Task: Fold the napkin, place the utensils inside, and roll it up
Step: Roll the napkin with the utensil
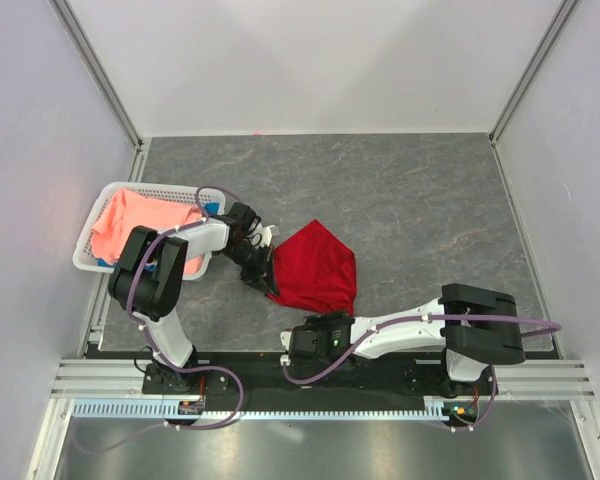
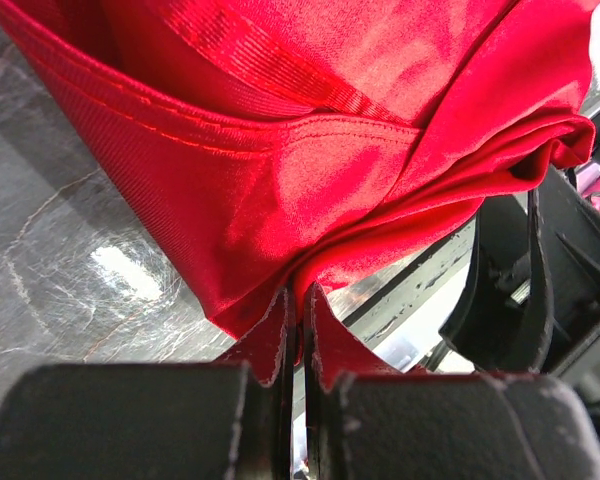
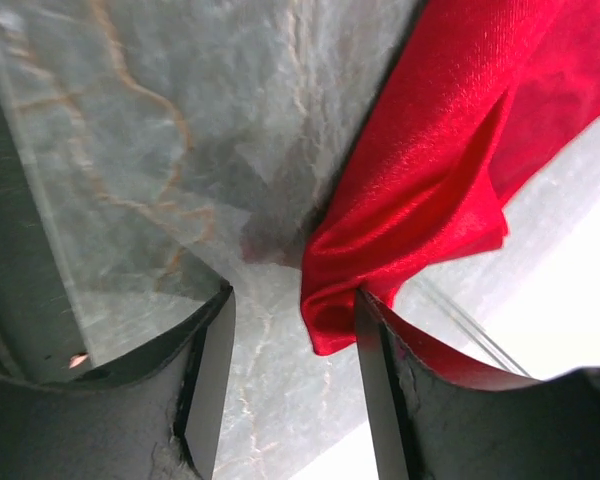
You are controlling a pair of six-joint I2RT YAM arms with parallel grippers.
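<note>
The deep red napkin (image 1: 318, 265) hangs bunched in the middle of the table, held by its left side. My left gripper (image 1: 268, 268) is shut on a fold of the napkin (image 2: 280, 180), its jaws (image 2: 298, 300) pinched tight on the cloth. My right gripper (image 1: 305, 335) is just in front of the napkin, near the table's front edge. It is open (image 3: 295, 305), and a lower corner of the napkin (image 3: 450, 170) hangs against its right finger (image 3: 380, 350), not clamped. The spoon is out of view.
A white basket (image 1: 88, 250) stands at the left edge with a salmon-pink cloth (image 1: 130, 225) and a bit of blue cloth (image 1: 212, 207) in it. The black base rail (image 1: 330, 375) runs along the front. Grey walls enclose the grey marbled table (image 1: 410, 200).
</note>
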